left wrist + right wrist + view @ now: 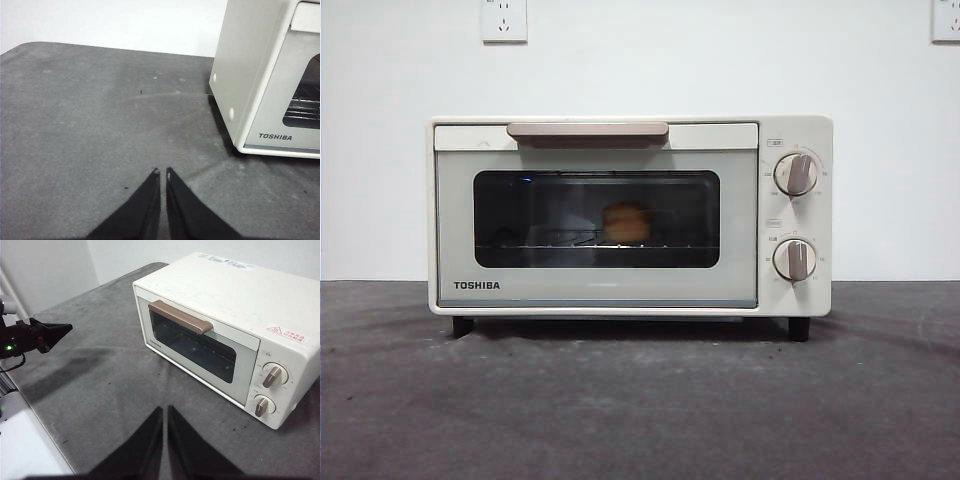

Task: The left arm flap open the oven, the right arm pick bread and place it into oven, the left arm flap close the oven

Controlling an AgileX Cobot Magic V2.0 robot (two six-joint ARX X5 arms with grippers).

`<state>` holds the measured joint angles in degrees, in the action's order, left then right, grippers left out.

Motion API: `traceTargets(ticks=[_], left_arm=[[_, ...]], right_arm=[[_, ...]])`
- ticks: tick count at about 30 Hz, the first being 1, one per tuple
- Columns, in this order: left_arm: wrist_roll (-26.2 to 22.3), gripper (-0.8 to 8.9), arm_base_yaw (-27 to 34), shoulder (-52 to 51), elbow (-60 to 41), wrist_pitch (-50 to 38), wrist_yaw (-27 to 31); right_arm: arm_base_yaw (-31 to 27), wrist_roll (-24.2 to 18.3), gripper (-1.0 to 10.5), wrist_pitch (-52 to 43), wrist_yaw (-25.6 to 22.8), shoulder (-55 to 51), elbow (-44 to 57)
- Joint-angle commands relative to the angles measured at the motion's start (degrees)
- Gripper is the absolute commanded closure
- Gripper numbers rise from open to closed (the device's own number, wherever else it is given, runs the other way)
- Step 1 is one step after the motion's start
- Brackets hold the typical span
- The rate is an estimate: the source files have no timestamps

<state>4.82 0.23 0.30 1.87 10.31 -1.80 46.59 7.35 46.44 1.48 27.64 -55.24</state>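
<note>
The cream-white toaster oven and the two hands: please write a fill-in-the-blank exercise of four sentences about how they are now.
1. The door of the cream-white boxy toaster oven is ____.
2. The small golden-orange bread sits ____ the oven, on the wire rack.
3. The left hand hangs over the dark grey table, its jaws ____.
4. The right hand holds ____.

Missing words: shut; inside; shut; nothing
</note>
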Motion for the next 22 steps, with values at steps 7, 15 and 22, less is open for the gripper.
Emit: traceTargets(ticks=[7, 15, 22], left_arm=[[-0.9, 7.85, 0.0, -0.1, -1.2, 0.4, 0.1], [-0.9, 7.85, 0.0, -0.1, -1.2, 0.4, 0.1], [-0.9, 7.85, 0.0, -0.1, -1.2, 0.4, 0.1]], right_arm=[[0.5, 0.5, 9.3, -0.6, 0.0, 0.3, -1.0], [-9.9, -0.8, 9.3, -3.1, 0.1, -0.4, 0.7], [-28.5, -6.6, 9.3, -15.0, 3.0, -8.2, 15.2]])
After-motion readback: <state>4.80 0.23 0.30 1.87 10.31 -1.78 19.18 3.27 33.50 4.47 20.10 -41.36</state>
